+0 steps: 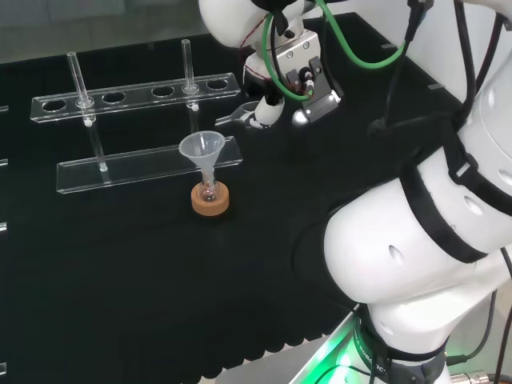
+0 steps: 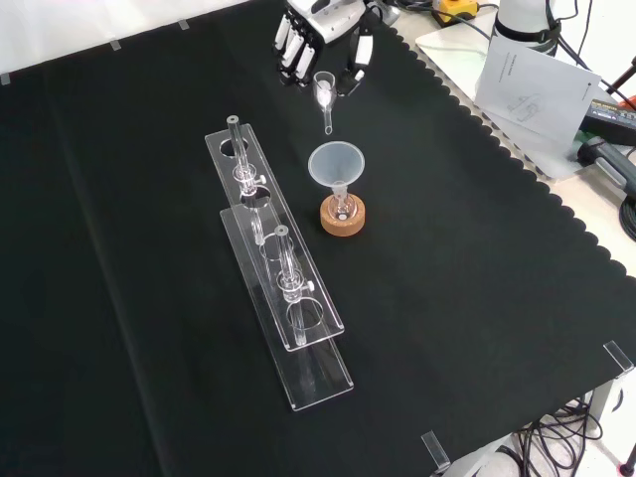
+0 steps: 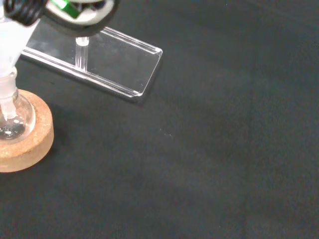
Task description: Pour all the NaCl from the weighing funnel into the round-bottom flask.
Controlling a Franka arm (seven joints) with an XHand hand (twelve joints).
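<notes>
The hand (image 2: 320, 38) pinches the weighing funnel (image 2: 325, 97) between curled fingers, holding it just above and beyond the round-bottom flask (image 2: 342, 210) — which sits on its cork ring (image 2: 343, 219) with a clear funnel (image 2: 336, 163) in its neck. The approach looks nearly done; next, I judge, the spout must come over that funnel's mouth and tip.

Flask (image 2: 343, 210) on cork ring (image 2: 343, 218), funnel (image 2: 336, 164) in its neck, rack (image 2: 281, 288) to its left in the front view

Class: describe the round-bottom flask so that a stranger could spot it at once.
Find the long clear plastic rack on the black cloth. Right of it in the front view sits a cork ring holding the small clear glass round-bottom flask. It alone carries a wide clear funnel in its neck.
</notes>
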